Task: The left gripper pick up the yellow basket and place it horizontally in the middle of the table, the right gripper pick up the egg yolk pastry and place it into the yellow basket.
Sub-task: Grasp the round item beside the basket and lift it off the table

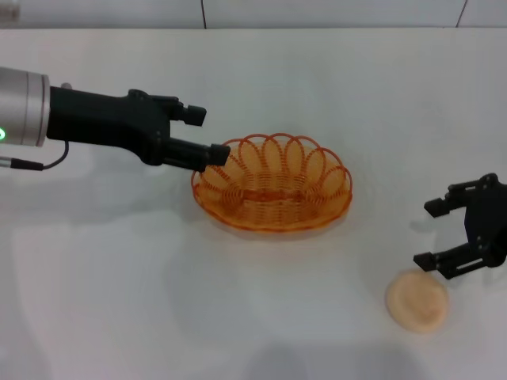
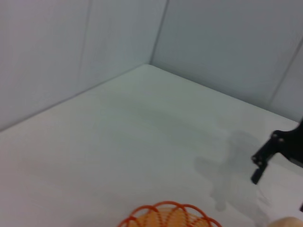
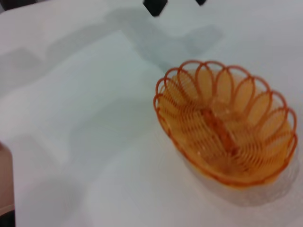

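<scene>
The yellow basket [image 1: 272, 184] lies flat and lengthwise across the middle of the white table [image 1: 119, 301]. My left gripper [image 1: 211, 134] is open at the basket's left end, with its lower finger [image 1: 212, 154] at the rim and nothing in it. The egg yolk pastry [image 1: 417, 300] lies on the table at the near right. My right gripper [image 1: 425, 235] is open and empty, just above and behind the pastry. The basket also shows in the right wrist view [image 3: 226, 142], and its rim shows in the left wrist view [image 2: 168, 215].
Grey walls [image 2: 94, 52] close off the table's far side and corner. The left wrist view shows the right gripper [image 2: 265, 158] farther off. Bare tabletop lies in front of the basket and at the left.
</scene>
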